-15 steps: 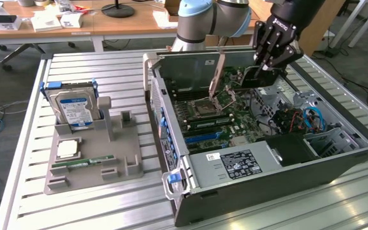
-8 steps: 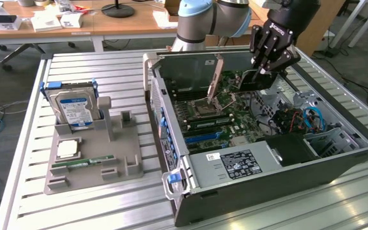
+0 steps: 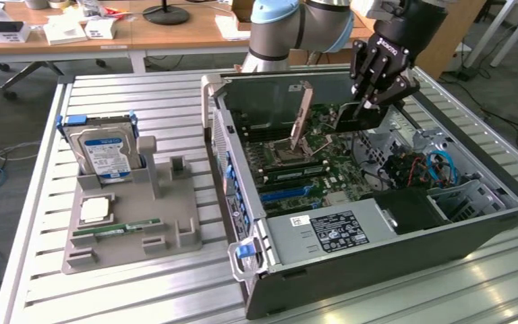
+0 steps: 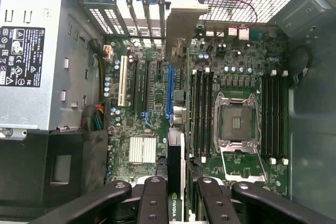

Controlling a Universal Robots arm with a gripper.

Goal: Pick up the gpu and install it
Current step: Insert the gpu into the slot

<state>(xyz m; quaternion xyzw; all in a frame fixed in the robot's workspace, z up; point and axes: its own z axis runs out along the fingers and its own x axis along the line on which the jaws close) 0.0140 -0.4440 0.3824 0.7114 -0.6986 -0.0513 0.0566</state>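
Now, the black fingers (image 4: 153, 203) of your gripper (image 3: 368, 108) are clenched on the thin flat dark gpu card (image 3: 356, 120). It hangs on edge over the green motherboard (image 3: 309, 169), 1 o'clock in the exterior view. Probably best: keep its edge parallel to the long blue slot (image 4: 169, 92) and hold it level.

surf: slatted alu table (image 3: 133, 297) | on it, 2 items: open PC case (image 3: 475, 236) + grey parts holder (image 3: 119, 256)

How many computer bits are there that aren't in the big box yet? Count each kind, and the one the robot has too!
hard drive: 1
RAM stick: 1
square chip: 1
gpu, held in the gripper: 1
Total: 4
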